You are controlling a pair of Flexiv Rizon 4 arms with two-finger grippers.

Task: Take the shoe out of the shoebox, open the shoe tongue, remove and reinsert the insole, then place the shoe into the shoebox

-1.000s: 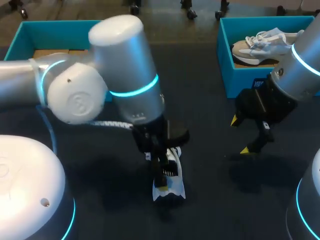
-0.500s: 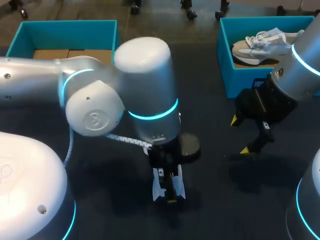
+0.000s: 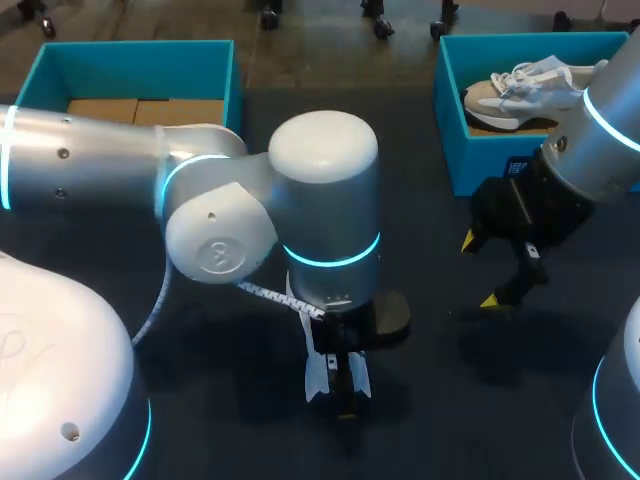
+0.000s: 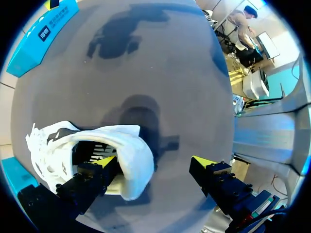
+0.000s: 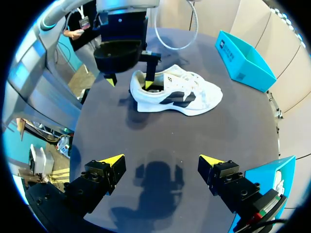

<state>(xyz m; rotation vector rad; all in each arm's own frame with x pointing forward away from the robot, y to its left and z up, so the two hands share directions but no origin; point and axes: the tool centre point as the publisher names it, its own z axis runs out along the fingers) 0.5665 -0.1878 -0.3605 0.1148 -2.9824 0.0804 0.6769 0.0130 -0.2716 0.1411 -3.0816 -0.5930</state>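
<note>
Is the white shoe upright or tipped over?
Upright: the shoe rests on its sole on the table, opening upward, one left gripper finger inside it.

The white sneaker [image 5: 175,94] bore black side markings and lay on the dark charcoal table [image 3: 430,250]. The left shoebox [image 3: 130,60] at the far left corner and the right shoebox [image 3: 452,120] at the far right corner were teal. The second sneaker [image 3: 520,90], inside the right shoebox, was beige and white. The left arm [image 3: 320,200] and right arm [image 3: 610,130] were silver with glowing cyan rings. The left gripper [image 4: 155,162] and right gripper [image 5: 163,160] were black with yellow tips.
</note>
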